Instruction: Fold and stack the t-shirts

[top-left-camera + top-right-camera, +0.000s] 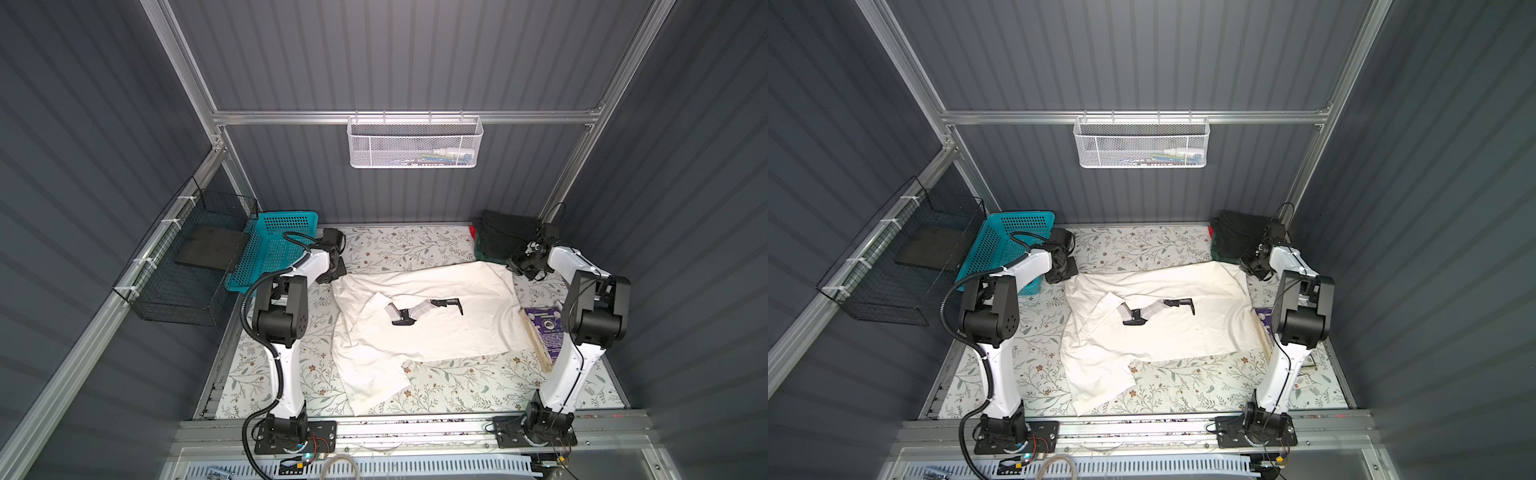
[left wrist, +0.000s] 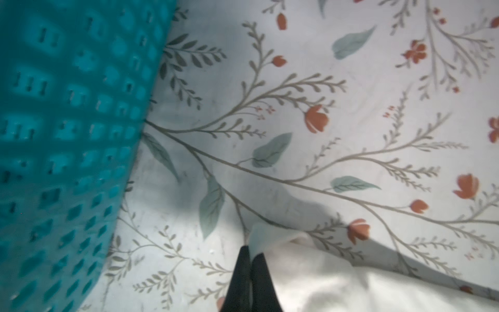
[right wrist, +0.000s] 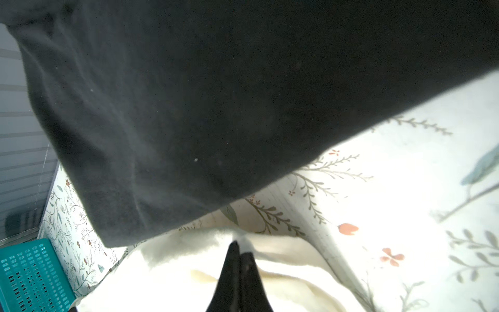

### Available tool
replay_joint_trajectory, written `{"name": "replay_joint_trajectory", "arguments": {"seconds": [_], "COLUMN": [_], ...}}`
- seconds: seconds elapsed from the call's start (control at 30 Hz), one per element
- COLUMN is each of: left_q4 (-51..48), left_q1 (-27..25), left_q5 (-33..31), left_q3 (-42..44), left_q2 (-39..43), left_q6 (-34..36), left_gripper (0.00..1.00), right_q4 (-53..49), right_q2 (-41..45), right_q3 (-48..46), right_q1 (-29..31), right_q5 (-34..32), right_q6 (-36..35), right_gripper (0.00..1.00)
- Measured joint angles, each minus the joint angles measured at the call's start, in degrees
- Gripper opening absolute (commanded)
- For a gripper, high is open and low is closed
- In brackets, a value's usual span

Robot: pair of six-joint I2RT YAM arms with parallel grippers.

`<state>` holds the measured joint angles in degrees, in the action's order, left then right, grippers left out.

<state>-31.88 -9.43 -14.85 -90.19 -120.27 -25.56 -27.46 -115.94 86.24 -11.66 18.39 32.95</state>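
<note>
The nearest part of the off-white t-shirt (image 1: 457,332) is a loose flap (image 1: 374,382) trailing from its near left side over the floral covering (image 1: 457,374). The rest of the shirt lies spread out with its black-and-grey print (image 1: 402,320) facing up. A purple box (image 1: 542,328) sits just beside the shirt's right edge. At the shirt's far left corner the left gripper (image 2: 251,254) is clenched, with a tip of the pale cloth pinched between its jaws. At the far right corner the right gripper (image 3: 240,251) is likewise clamped onto the bunched hem. A teal basket (image 1: 270,249) stands left of the far left corner, apart from the cloth. Just beyond the far right corner the folded shirts (image 1: 505,235) sit stacked, black on top with dark green and a sliver of red beneath. Whether the stack touches the shirt I cannot tell. Farthest back, above the shirt, a white mesh basket (image 1: 413,141) hangs on the rail.
</note>
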Motion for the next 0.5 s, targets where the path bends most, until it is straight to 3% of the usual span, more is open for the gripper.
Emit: {"name": "replay_joint_trajectory", "arguments": {"seconds": [0.17,0.43,0.47,0.5], "left_q4": [-0.46,-0.28,-0.26,-0.31], "left_q1": [3.48,4.28,4.28,4.28], "left_q5": [0.59,2.19,2.47,2.75], "left_q3": [0.31,1.14,1.03,0.87], "left_q2": [1.18,2.29,2.29,2.27], "left_q6": [-0.61,-0.83,-0.76,-0.63], "left_gripper": [0.00,0.00,0.00,0.00], "right_q4": [-0.20,-0.96,-0.92,-1.01], "right_q2": [-0.09,-2.34,-2.54,-2.64], "right_q3": [0.02,1.90,2.03,2.14], "right_q1": [-0.26,-0.26,-0.26,-0.26], "right_q5": [-0.02,1.29,1.36,1.36], "right_q6": [0.02,0.02,-0.02,-0.04], "right_gripper": [0.00,0.00,0.03,0.18]}}
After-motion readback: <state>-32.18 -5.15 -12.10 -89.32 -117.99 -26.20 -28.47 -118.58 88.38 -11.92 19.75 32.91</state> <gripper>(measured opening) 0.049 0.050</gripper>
